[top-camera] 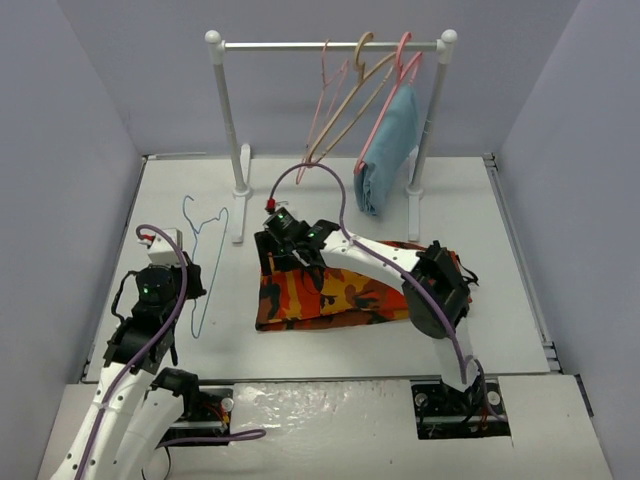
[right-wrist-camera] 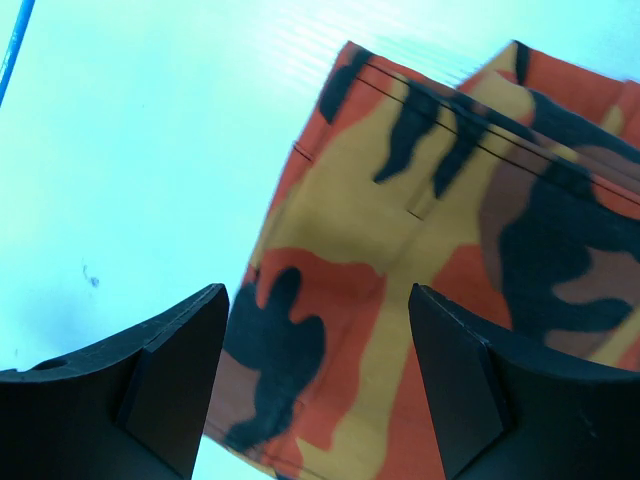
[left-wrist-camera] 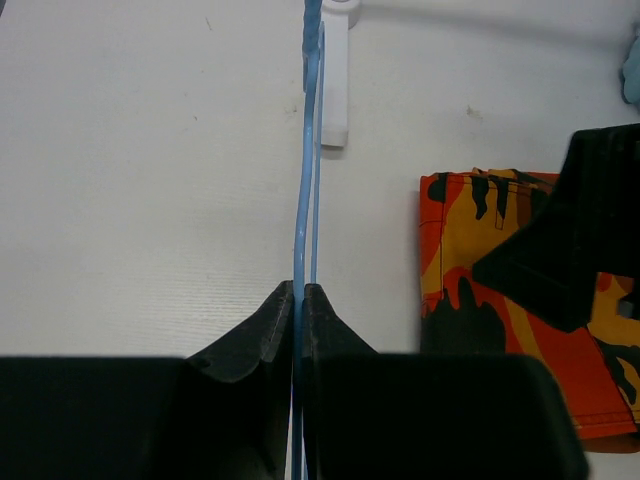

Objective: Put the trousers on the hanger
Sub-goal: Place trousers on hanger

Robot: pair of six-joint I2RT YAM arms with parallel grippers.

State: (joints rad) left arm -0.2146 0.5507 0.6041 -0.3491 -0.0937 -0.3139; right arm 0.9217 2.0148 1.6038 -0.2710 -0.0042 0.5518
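Your left gripper [left-wrist-camera: 300, 300] is closed tight on the hanger [left-wrist-camera: 306, 170], near the left edge of the table [top-camera: 500, 280]. The right gripper [right-wrist-camera: 316, 300] stands wide open and empty over the trousers [top-camera: 335, 295], folded mid-table. The trousers aren't hung yet; you must lift and thread them.

1. We see the trousers [top-camera: 340, 298] lying folded flat on the table [top-camera: 500, 250].
2. Our right gripper [top-camera: 283, 243] sits over their left end.
3. Our left gripper [top-camera: 192, 283] meets the hanger [top-camera: 211, 270], left of the trousers.
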